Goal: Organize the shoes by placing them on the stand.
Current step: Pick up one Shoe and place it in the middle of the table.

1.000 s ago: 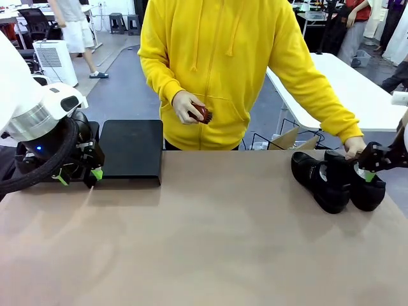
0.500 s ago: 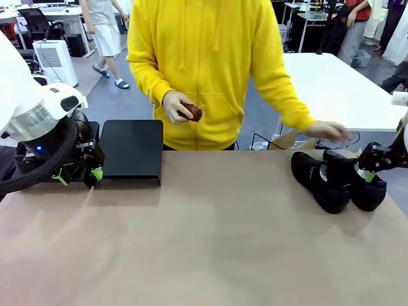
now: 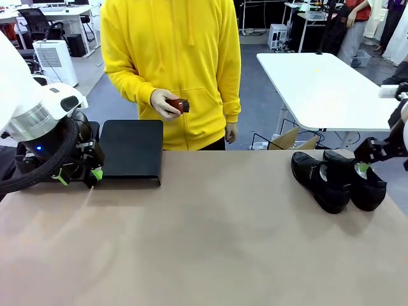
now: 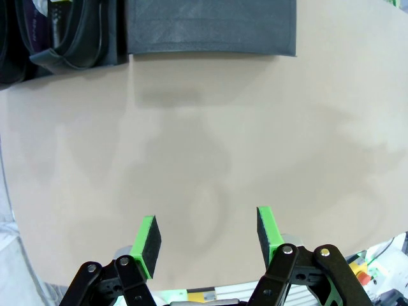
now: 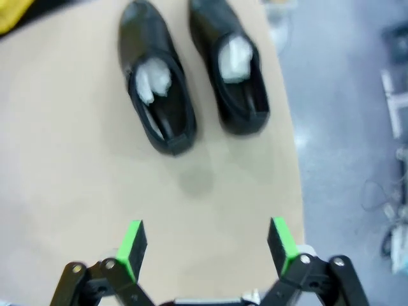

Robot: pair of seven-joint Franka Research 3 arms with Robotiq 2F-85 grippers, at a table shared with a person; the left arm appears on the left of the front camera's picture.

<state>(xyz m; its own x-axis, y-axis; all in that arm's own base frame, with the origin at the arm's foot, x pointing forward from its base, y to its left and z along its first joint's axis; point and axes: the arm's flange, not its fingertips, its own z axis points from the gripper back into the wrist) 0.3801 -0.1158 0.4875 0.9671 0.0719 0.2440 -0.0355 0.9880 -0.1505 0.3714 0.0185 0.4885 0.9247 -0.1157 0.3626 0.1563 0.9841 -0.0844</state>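
Two shoes point(image 5: 145, 32) side by side at top of right wrist view, white paper point(image 5: 153, 81) stuffed in each, on bare table point(image 5: 64, 159), off the stand. Other shoes point(image 4: 64, 38) at upper left of left wrist view, just beside bare stand point(image 4: 210, 29) section. Left gripper point(image 4: 207, 233) jaws apart, empty. Right gripper point(image 5: 207, 245) jaws wide apart, empty, near the pair. Person's hand point(image 3: 160, 102) at upper centre of front view, clutching brown item point(image 3: 179, 104).

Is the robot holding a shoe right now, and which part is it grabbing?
No, nothing is held. The left tool and the right tool are both open and empty. The shoes in front of the right tool lie loose, not gripped.
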